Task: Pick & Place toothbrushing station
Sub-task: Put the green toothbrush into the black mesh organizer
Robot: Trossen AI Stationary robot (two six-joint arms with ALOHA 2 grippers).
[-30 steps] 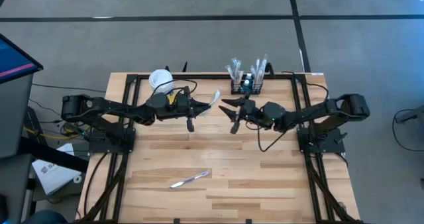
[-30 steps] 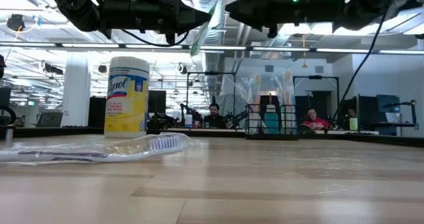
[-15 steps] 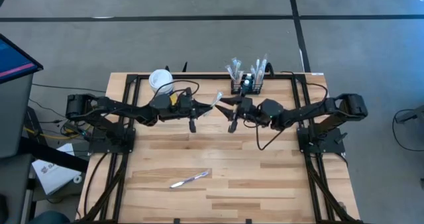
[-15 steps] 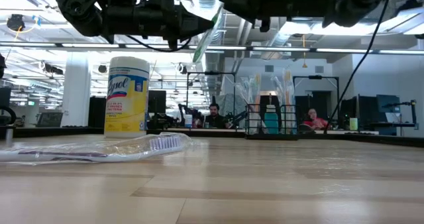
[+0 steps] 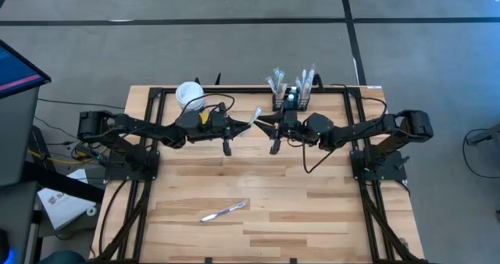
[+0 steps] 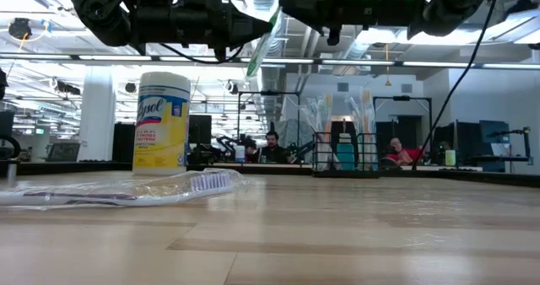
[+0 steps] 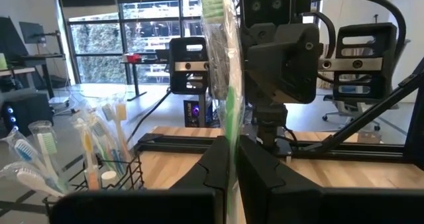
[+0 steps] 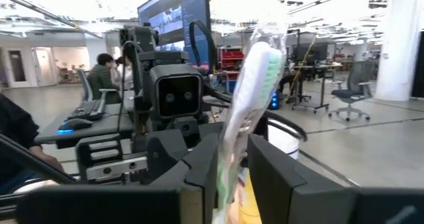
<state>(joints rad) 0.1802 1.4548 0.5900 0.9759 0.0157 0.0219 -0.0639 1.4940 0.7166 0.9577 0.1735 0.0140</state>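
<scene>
My left gripper (image 5: 237, 128) is shut on a plastic-wrapped green toothbrush (image 5: 250, 120), held high above the table's far middle. My right gripper (image 5: 266, 123) faces it, open. Its fingers stand on either side of the toothbrush's brush end (image 8: 255, 71); I cannot tell whether they touch it. The black wire-mesh caddy (image 5: 291, 100) stands on the table's far edge, filled with wrapped toothbrushes. It also shows in the low view (image 6: 346, 154) and the left wrist view (image 7: 99, 168). My left gripper pinches the wrapped toothbrush at its handle (image 7: 232, 141) between its two fingers. The fingers come level from the table's left. The toothbrush sticks out ahead of them, slanting toward the far right, lifted clear of the table (image 6: 266, 40).
A white round tub with a yellow label (image 5: 190, 94) stands at the far left, behind my left arm. Another wrapped toothbrush (image 5: 224, 211) lies flat near the table's front middle. Bare wood lies between it and the arms. People sit in the room beyond the table.
My right gripper has gone toward the table's left edge, up to the toothbrush held by my left gripper, so that its fingers now flank the brush end. The toothbrush has stayed lifted in my left gripper.
</scene>
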